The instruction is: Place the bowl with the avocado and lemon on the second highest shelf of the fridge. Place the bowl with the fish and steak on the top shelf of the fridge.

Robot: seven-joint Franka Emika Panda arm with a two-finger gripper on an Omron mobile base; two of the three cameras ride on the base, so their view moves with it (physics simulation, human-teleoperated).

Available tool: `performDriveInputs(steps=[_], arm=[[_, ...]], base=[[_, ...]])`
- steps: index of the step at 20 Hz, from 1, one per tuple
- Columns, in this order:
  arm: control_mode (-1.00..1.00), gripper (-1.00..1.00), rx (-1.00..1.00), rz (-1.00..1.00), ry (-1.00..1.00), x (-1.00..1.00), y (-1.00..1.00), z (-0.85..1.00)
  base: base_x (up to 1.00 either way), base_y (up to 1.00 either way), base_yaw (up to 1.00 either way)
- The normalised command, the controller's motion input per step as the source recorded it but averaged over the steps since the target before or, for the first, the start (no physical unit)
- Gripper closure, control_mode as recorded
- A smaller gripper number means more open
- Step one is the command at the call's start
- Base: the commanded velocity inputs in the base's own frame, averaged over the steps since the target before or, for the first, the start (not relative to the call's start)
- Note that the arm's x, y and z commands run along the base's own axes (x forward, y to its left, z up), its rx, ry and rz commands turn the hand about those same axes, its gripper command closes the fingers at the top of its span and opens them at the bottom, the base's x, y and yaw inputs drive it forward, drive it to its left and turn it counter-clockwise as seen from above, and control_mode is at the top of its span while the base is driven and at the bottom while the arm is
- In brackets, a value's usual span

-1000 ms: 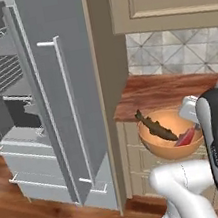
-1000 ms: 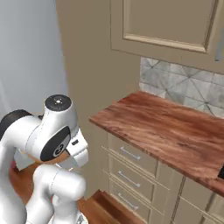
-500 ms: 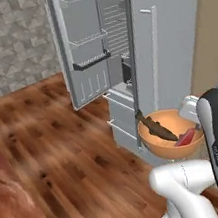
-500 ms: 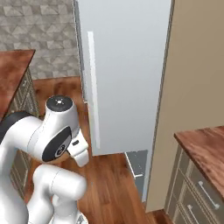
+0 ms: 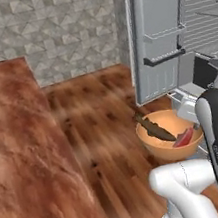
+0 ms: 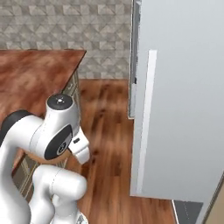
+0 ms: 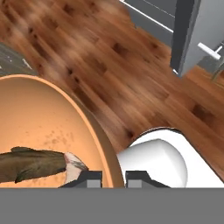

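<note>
- The hand (image 7: pixel 113 178) shows its two dark fingertips at the foot of the hand view, one either side of the orange wall of the bowl (image 5: pixel 170 138); they are pinching its rim.
- The bowl hangs in the air above the wood floor (image 5: pixel 101 127), carried out in front of the robot's white arm, with its rim roughly level.
- In the bowl the fish (image 5: pixel 154 128) lies with its long axis slanting across the bowl, one end poking up over the rim on the side away from the fridge; the red steak (image 5: pixel 184 137) leans against the wall on the fridge side.
- From the bowl, the fridge (image 5: pixel 205 38) lies beyond and higher. Its open door (image 5: pixel 156 36) stands just past the bowl, and the wire shelves (image 5: pixel 204 5) show beyond that door.
- My judgement: the coming move turns on height and bearing. The top shelf sits well above the bowl, so the bowl has to rise and travel toward the fridge interior, clearing the door's inner racks, and stay level so the fish does not slide out.
- A table (image 5: pixel 24 161) of reddish wood lies on the far side of the bowl from the fridge.
</note>
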Motion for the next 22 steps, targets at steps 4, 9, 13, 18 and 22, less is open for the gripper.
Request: performDriveInputs(steps=[4, 9, 13, 18, 22], arm=[[1.0, 1.0, 0.0, 0.0, 0.0, 0.0, 0.0, 0.0], [1.0, 1.0, 0.0, 0.0, 0.0, 0.0, 0.0, 0.0], [1.0, 1.0, 0.0, 0.0, 0.0, 0.0, 0.0, 0.0], [1.0, 1.0, 0.0, 0.0, 0.0, 0.0, 0.0, 0.0], [1.0, 1.0, 0.0, 0.0, 0.0, 0.0, 0.0, 0.0]], base=[[1.0, 0.0, 0.0], [1.0, 0.0, 0.0], [0.99, 0.01, -0.07], [0.46, 0.0, -0.56], [0.04, -0.03, -0.83]])
